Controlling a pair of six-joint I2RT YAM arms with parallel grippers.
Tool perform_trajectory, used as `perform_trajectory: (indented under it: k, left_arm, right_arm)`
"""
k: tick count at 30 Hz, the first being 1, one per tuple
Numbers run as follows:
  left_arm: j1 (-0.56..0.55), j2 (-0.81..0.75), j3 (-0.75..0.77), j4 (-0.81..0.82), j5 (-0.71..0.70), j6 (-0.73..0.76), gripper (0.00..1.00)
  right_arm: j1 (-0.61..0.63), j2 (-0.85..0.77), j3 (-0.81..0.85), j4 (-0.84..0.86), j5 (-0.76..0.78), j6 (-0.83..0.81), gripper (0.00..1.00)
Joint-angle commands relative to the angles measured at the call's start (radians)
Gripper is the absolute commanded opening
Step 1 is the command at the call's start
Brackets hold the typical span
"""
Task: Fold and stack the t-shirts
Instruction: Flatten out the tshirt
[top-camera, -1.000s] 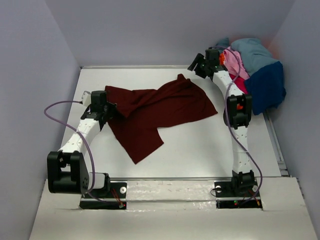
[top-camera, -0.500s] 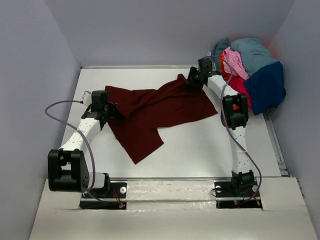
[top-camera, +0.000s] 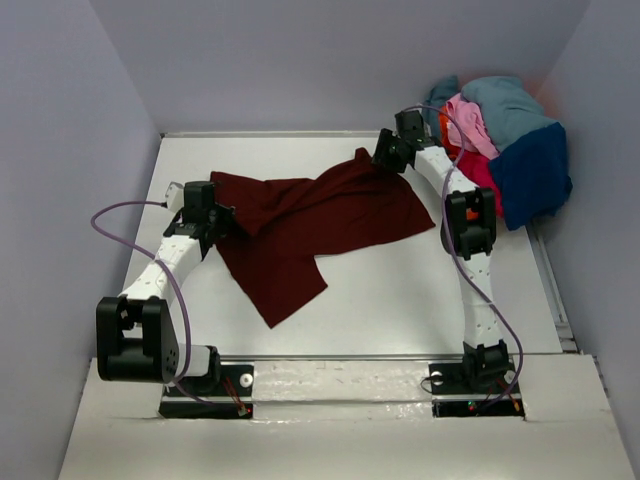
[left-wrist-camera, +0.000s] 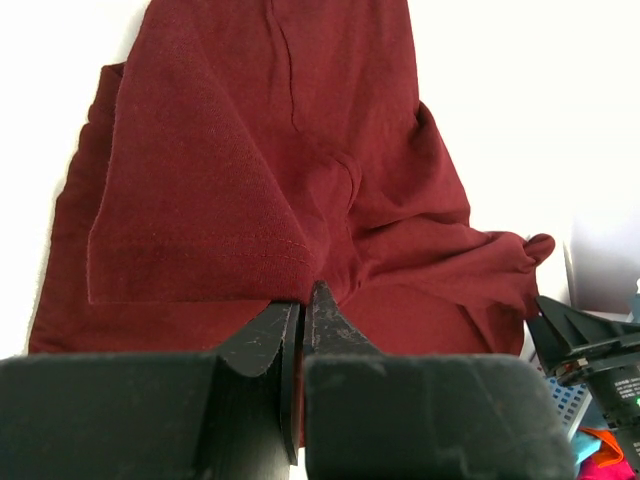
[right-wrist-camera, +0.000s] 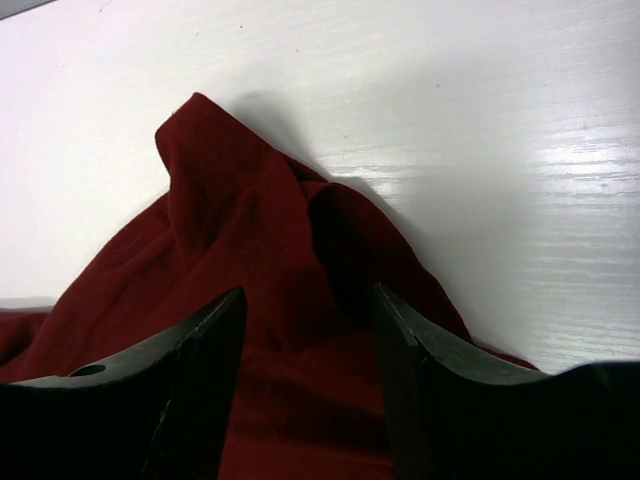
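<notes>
One white table (top-camera: 400, 300), grey walls (top-camera: 300, 60); left gripper (left-wrist-camera: 303, 300) pinches maroon shirt (left-wrist-camera: 250, 150), right gripper (right-wrist-camera: 308, 295) spread.

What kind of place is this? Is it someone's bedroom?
Probably a robot lab booth, not a bedroom: plain grey walls box in a white table, two robot arms are bolted to its near edge, and a pile of t-shirts sits in the corner.
</notes>
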Motion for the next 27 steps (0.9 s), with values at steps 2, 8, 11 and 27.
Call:
perform_trajectory:
  k: [2, 8, 11, 27]
  left_arm:
    - [0.004, 0.003, 0.024, 0.036, -0.009, 0.005, 0.06]
    - [0.004, 0.000, 0.025, 0.032, -0.012, 0.005, 0.06]
    - [0.004, 0.000, 0.022, 0.038, -0.009, 0.005, 0.06]
    - [0.033, 0.151, 0.736, 0.202, -0.012, 0.516, 0.06]
  right_arm:
    - [0.019, -0.058, -0.004, 0.009, 0.004, -0.010, 0.58]
    - [0.028, -0.061, -0.027, -0.017, 0.024, -0.012, 0.45]
    - [0.028, -0.069, -0.042, -0.006, 0.038, -0.013, 0.27]
    - [0.028, -0.335, 0.190, 0.050, 0.100, -0.140, 0.07]
